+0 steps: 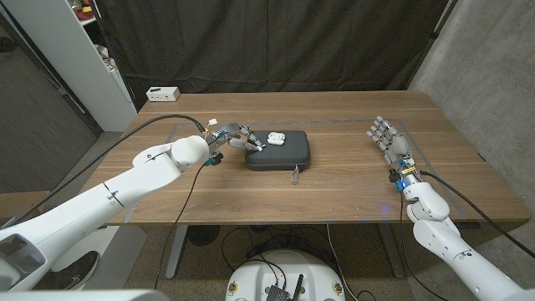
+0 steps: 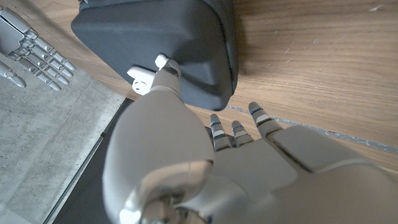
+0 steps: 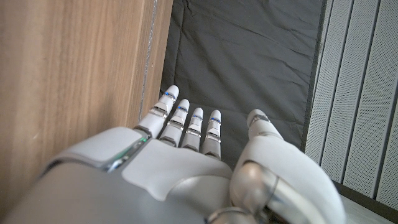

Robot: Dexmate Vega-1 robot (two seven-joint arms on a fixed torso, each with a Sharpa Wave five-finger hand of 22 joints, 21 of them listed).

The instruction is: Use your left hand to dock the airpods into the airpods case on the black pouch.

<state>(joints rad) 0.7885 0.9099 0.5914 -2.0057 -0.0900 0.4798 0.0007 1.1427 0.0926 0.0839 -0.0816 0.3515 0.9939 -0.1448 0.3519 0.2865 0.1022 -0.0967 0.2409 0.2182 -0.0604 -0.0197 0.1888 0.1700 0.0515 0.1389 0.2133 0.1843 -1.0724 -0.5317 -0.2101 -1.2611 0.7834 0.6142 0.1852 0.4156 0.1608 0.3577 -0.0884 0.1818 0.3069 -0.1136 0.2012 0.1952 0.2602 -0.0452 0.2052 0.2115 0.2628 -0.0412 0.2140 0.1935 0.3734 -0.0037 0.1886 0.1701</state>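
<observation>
Cables trail from the left arm, whose left hand (image 1: pixel 236 136) reaches over the near left corner of the black pouch (image 1: pixel 288 153) in the head view, fingers extended toward the white airpods case (image 1: pixel 275 138) that sits on the pouch's far part. The left wrist view adds what the head view blurs: a small white airpod (image 2: pixel 162 61) pinched at the tip of the thumb, held over the pouch's edge, with the case's white corner just beside it; the other fingers (image 2: pixel 262 118) are spread apart. Which way the airpod's stem points I cannot tell. The pouch's long axis runs left to right across the wooden table (image 1: pixel 334 201). Far to the right, well apart, the right hand (image 1: pixel 386 138) stands empty with fingers straight and side by side, and the right wrist view shows it on its edge beside the tabletop.
</observation>
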